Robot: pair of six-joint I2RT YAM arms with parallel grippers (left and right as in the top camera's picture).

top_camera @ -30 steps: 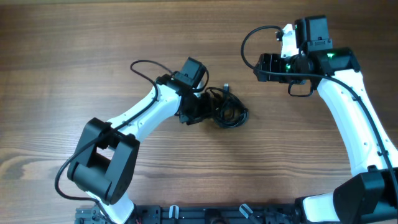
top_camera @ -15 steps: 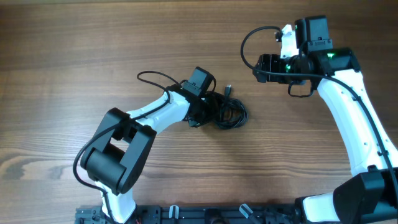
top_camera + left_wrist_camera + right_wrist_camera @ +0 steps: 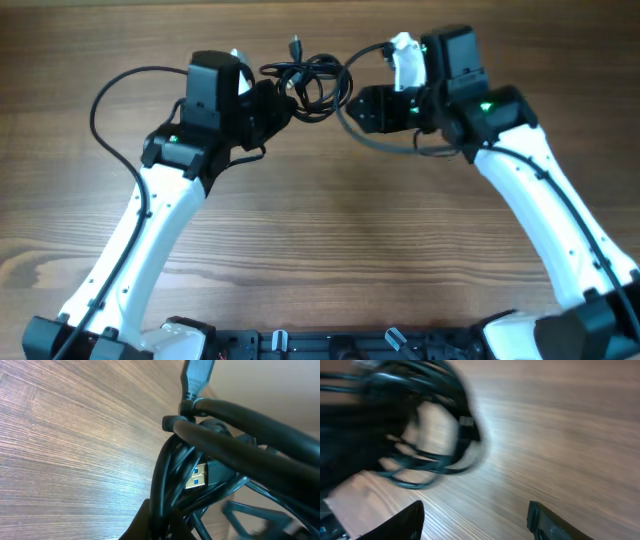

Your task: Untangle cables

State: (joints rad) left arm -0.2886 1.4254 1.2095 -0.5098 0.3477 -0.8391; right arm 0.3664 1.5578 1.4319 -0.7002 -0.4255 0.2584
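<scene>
One tangle of cables (image 3: pixel 312 85) hangs over the far part of the table (image 3: pixel 320 250), clamped in the left gripper (image 3: pixel 275 108); the right gripper (image 3: pixel 358 110) is just beside it, jaws apart; two plugs (image 3: pixel 197 477) show

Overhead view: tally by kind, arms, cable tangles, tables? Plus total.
White-and-black robot arms: 2 (left, right)
Tangle of thin black cables: 1
Brown wooden table: 1
Total: 4
</scene>
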